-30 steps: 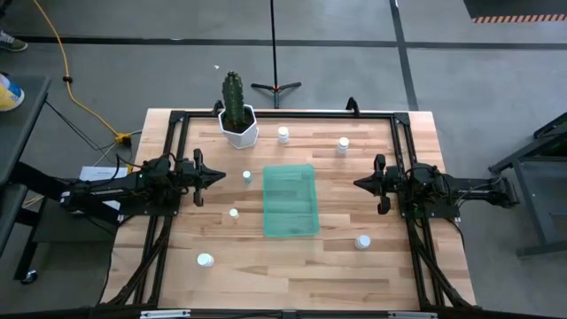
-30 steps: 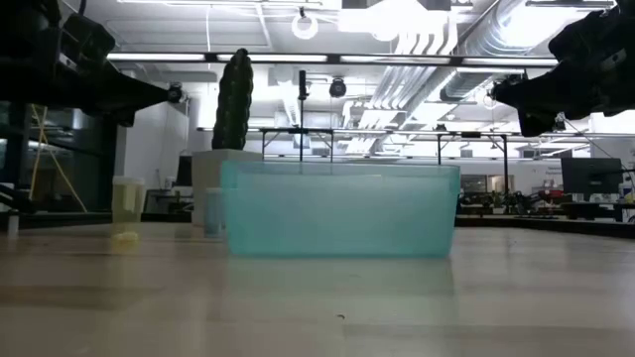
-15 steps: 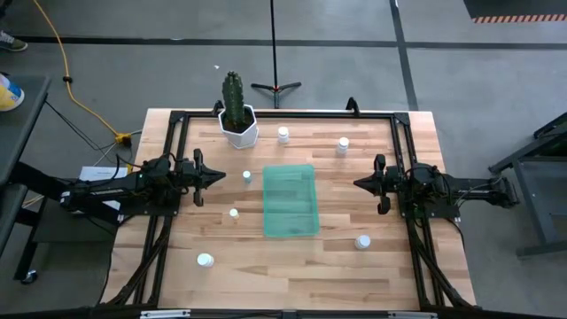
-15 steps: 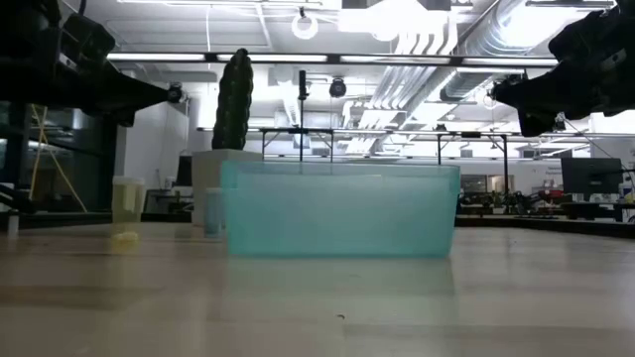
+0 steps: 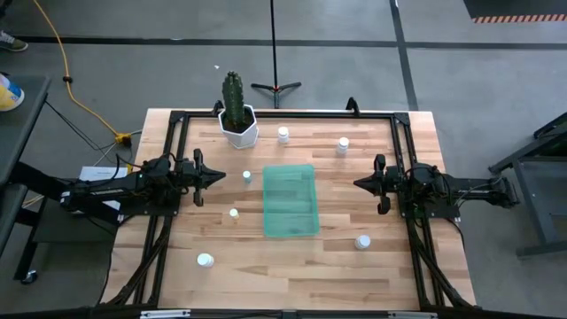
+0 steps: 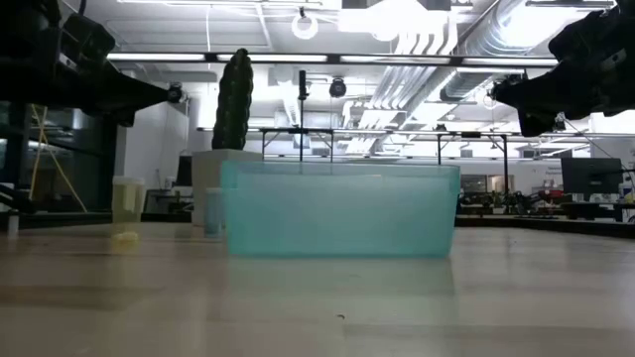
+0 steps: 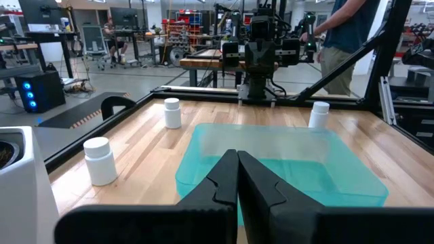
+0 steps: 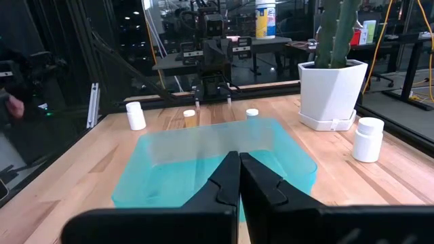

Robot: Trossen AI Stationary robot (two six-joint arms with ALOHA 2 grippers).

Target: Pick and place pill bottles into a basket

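Observation:
The translucent green tray [image 5: 291, 200] lies flat at the table's middle. Six small white-capped pill bottles stand on the wood around it: two at the far side [image 5: 283, 135] [image 5: 342, 145], two left of the tray [image 5: 246, 176] [image 5: 234, 213], one near left [image 5: 205, 260] and one near right [image 5: 362, 241]. My left gripper [image 5: 222, 176] is slightly open and empty, held above the table left of the tray, pointing at it [image 7: 238, 153]. My right gripper [image 5: 356, 183] is shut and empty, held right of the tray, pointing at it [image 8: 239, 156].
A white hexagonal pot with a cactus [image 5: 237, 124] stands at the far left, beside the far bottles. A black frame [image 5: 283, 113] runs round the table's edges. People stand in the room beyond the table [image 7: 342, 34].

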